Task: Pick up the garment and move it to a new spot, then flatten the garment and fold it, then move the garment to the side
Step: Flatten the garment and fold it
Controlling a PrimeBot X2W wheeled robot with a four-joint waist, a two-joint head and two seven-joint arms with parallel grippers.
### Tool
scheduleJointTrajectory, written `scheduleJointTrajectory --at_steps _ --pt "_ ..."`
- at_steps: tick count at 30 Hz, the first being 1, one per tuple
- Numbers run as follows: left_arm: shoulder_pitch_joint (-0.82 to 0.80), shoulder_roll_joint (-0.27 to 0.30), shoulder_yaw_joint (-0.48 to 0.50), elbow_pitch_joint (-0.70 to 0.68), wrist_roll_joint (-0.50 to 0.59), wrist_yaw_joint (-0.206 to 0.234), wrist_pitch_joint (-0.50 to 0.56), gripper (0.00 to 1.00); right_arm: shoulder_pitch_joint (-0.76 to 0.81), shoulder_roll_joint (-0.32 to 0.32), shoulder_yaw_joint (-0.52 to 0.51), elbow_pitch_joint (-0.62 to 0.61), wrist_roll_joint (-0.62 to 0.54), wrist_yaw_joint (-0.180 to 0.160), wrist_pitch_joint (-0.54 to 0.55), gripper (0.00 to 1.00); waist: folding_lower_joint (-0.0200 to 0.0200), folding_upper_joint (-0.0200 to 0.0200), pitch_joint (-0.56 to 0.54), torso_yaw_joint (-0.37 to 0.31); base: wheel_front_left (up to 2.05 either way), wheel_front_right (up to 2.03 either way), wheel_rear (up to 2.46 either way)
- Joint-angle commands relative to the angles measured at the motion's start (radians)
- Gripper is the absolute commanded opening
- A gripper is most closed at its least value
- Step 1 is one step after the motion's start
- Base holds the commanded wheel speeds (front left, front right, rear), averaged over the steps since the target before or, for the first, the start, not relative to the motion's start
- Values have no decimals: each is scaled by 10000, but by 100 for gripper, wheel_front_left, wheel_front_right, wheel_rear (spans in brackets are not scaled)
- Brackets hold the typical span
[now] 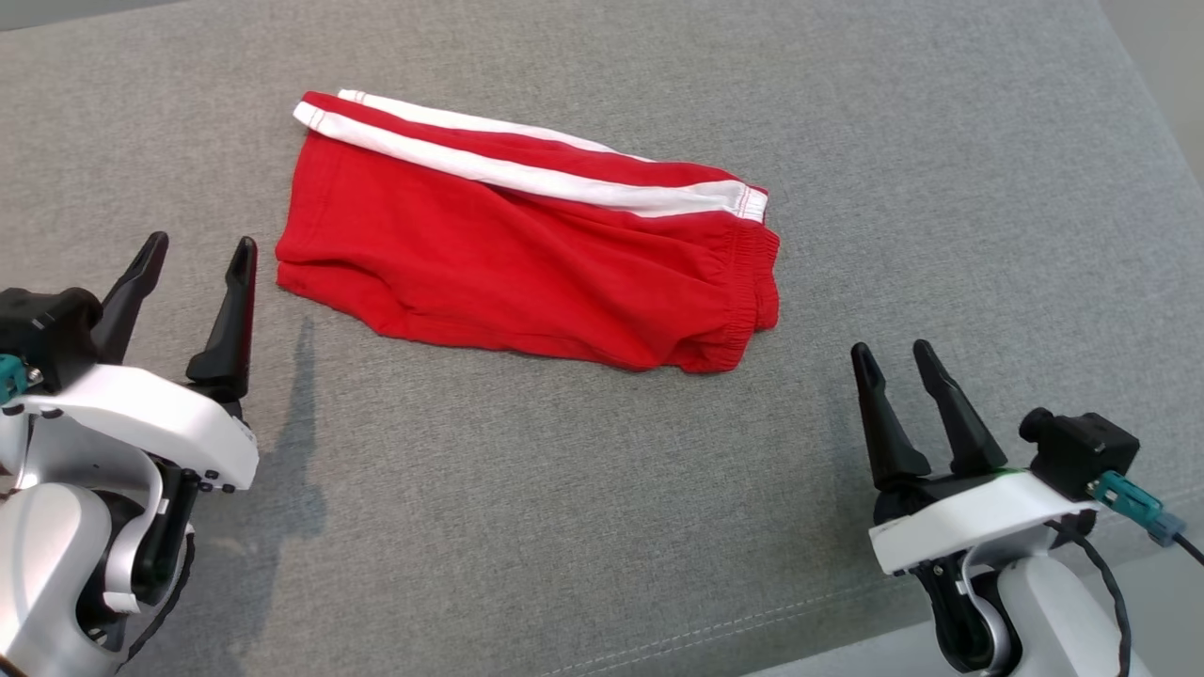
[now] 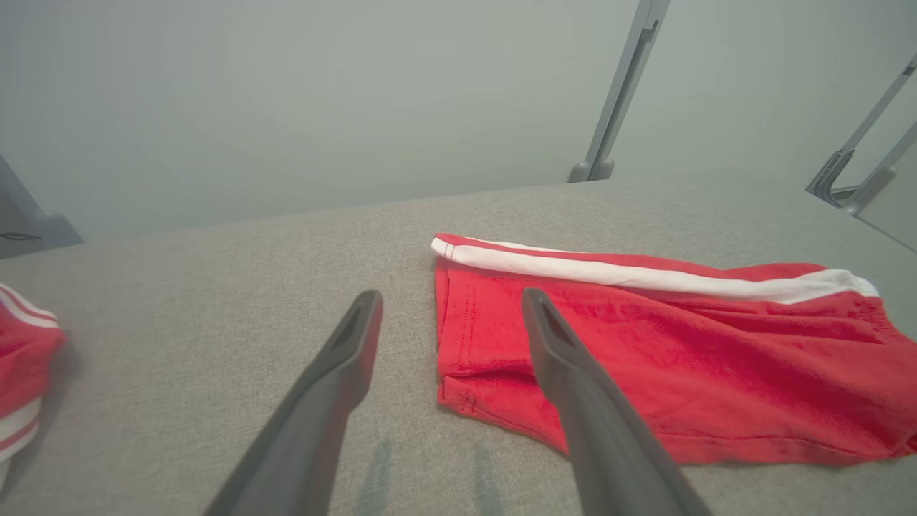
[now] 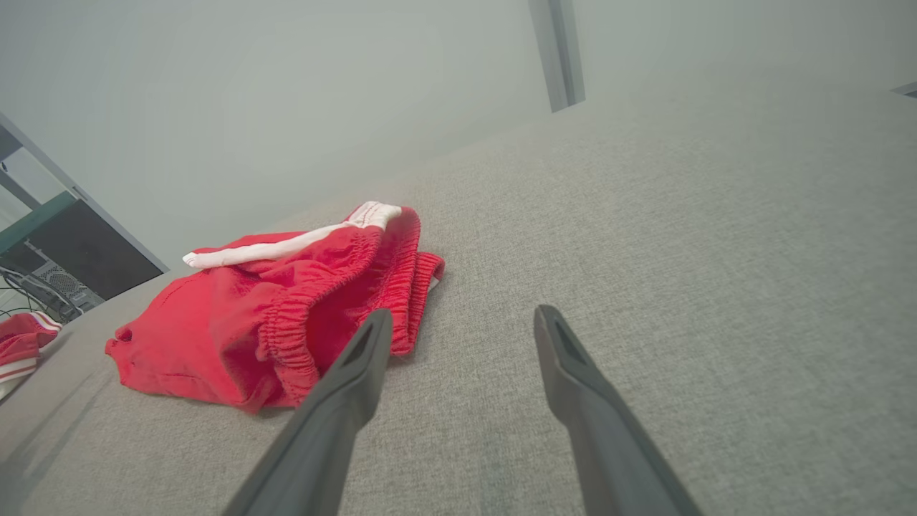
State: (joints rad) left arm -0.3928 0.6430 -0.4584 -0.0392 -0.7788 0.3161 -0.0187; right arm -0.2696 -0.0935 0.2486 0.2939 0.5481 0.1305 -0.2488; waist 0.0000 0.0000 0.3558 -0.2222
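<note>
**Head view.** The garment [image 1: 527,254], red shorts with white side stripes [image 1: 527,174], lies folded in half at the centre and upper left of the frame on the grey fabric worktop [image 1: 602,527]. The left gripper [image 1: 199,246] at lower left and the right gripper [image 1: 894,353] at lower right both stand with fingers apart, holding nothing and clear of the cloth. You should expect the garment to be light, limp and non-slippery. It will sag and may unfold when lifted.

**Left wrist view.** The leg hem [image 2: 458,344] sits just beyond the spread fingers. It is a doubled edge, so pinch both layers there. A second red-and-white cloth [image 2: 21,358] lies at the left frame edge, well apart.

**Right wrist view.** The gathered elastic waistband [image 3: 315,315] is at centre left, just beside the left-hand finger. In my judgement it is the thickest and firmest hold, so take it together with the hem so that the fold survives the move.
</note>
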Motion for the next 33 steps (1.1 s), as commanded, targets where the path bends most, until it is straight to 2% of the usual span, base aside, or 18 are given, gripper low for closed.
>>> scheduleJointTrajectory --at_steps 1,5,6,8,13,19,25,33 --pt "-395 521 450 -207 -117 -144 181 100 -212 53 304 -113 134 2 -119 100 0 0 60 -140 0 0 0" --pt "-1103 649 319 381 -486 -754 921 100 -853 223 631 407 629 2 -57 100 0 0 186 -389 0 0 0" --pt "-1103 649 319 381 -486 -754 921 100 -853 223 631 407 629 2 -57 100 0 0 186 -389 0 0 0" --pt "-1550 664 242 923 -725 -1139 1343 100 -1266 308 894 721 1065 2 -38 100 0 0 257 -530 0 0 0" --pt "-2638 573 88 2433 -1221 -2065 2146 100 -2383 407 1838 1677 1966 2 2 100 0 0 408 -868 0 0 0" --pt "-3614 353 -37 4135 -1812 -2921 3032 100 -3441 428 3283 2630 3253 2 103 100 0 0 587 -1103 0 0 0" --pt "-4227 225 -171 5404 -2141 -3400 3765 100 -4106 430 4483 3319 4551 2 178 100 0 0 712 -1231 0 0 0" --pt "-4718 -8 -356 6484 -2526 -3596 4816 100 -4830 431 5654 3909 6121 2 146 100 0 0 843 -1291 0 0 0"
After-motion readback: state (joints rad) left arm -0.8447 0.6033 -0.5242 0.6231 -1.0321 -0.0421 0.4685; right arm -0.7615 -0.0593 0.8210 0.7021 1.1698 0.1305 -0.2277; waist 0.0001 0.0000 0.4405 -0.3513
